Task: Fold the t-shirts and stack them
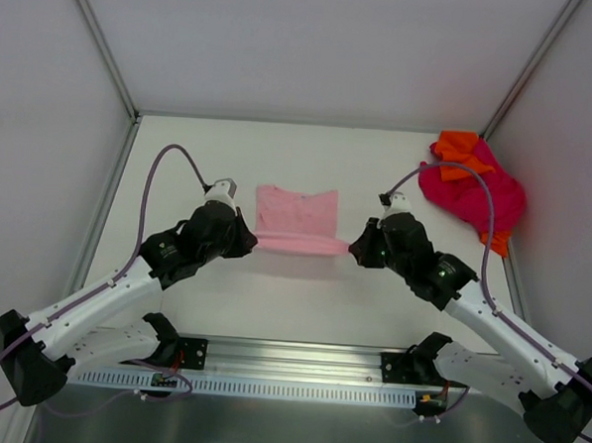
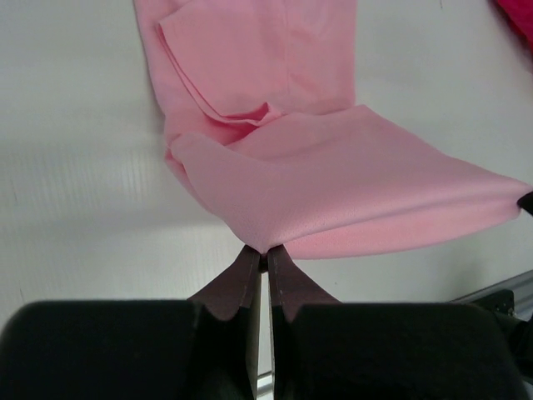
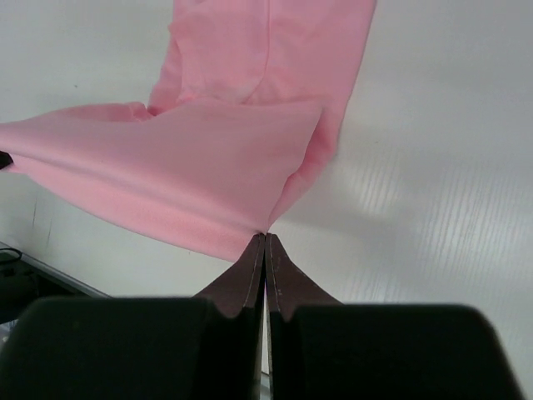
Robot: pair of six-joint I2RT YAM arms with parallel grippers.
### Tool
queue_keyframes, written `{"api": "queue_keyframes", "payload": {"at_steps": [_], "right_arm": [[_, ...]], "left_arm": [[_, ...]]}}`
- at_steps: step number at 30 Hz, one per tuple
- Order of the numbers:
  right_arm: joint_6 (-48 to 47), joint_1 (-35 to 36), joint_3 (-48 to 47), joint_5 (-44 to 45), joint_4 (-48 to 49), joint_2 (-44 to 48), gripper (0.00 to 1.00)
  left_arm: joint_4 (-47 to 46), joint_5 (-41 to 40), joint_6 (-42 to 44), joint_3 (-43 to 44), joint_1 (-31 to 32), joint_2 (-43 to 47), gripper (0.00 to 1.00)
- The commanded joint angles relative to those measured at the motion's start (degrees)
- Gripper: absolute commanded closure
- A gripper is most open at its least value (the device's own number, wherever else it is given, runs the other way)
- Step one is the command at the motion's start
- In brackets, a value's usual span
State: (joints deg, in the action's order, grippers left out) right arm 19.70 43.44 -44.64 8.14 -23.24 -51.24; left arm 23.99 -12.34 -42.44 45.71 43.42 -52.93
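A light pink t-shirt [image 1: 296, 217] lies partly folded in the middle of the white table. Its near edge is lifted and stretched between my two grippers. My left gripper [image 1: 252, 241] is shut on the shirt's near left corner; the left wrist view shows the cloth [image 2: 333, 192] pinched at the fingertips [image 2: 265, 252]. My right gripper [image 1: 354, 250] is shut on the near right corner; the right wrist view shows the cloth [image 3: 191, 167] pinched at the fingertips [image 3: 265, 240]. A heap of magenta and orange t-shirts [image 1: 474, 186] lies at the far right.
White walls with metal posts close in the table on three sides. A metal rail [image 1: 288, 365] with the arm bases runs along the near edge. Cables loop above both arms.
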Motion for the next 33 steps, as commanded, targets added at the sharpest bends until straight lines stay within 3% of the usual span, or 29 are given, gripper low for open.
{"api": "queue_keyframes", "payload": {"at_steps": [1,12,33], "right_arm": [[-5.55,-3.52,-5.44,3.82,0.74,-3.77,0.99],[-10.56,-10.21,-14.24,-5.06,6.45,-19.5,0.99],[-13.9,-15.75,-29.53,-9.9,11.65,-46.75,0.99]], "left_arm": [[-0.68,-5.68,4.55,3.85,-1.4,-3.31,1.0],[-6.49,5.65,7.63,8.42,-12.03,-15.35,1.0],[-11.95,16.38,11.14,24.59,-21.36,-43.83,1.0]]}}
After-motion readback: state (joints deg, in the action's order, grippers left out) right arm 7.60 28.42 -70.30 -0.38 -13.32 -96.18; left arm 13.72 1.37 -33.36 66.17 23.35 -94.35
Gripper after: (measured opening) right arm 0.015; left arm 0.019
